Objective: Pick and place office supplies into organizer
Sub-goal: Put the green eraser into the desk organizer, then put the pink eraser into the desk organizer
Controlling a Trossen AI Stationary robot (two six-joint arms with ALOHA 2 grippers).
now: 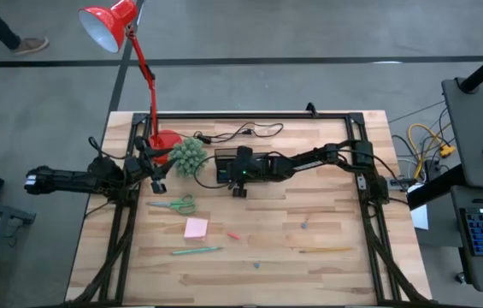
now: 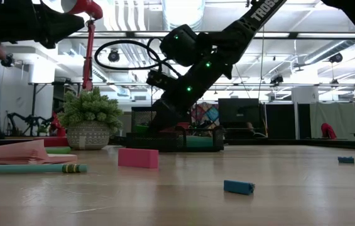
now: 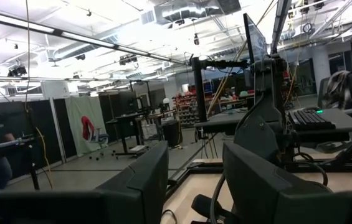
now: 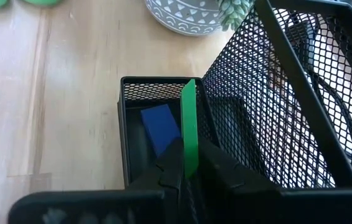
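The right gripper (image 4: pixel 185 165) pinched a thin green strip (image 4: pixel 189 134) over the black mesh organizer (image 4: pixel 163 90) near the worktop's back edge, a blue block (image 4: pixel 160 127) inside. The left gripper (image 1: pixel 157 175) hung spread beside the plant (image 1: pixel 188 156).

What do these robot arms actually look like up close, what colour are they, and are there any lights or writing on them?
Both arms are slim, jointed and matt black. The right arm carries small green indicator lights, white lettering along one link and a looping black cable near its wrist. Its right gripper ends in two flat, dark, angular fingers. The left arm looks the same, and its left gripper has two broad black fingers.
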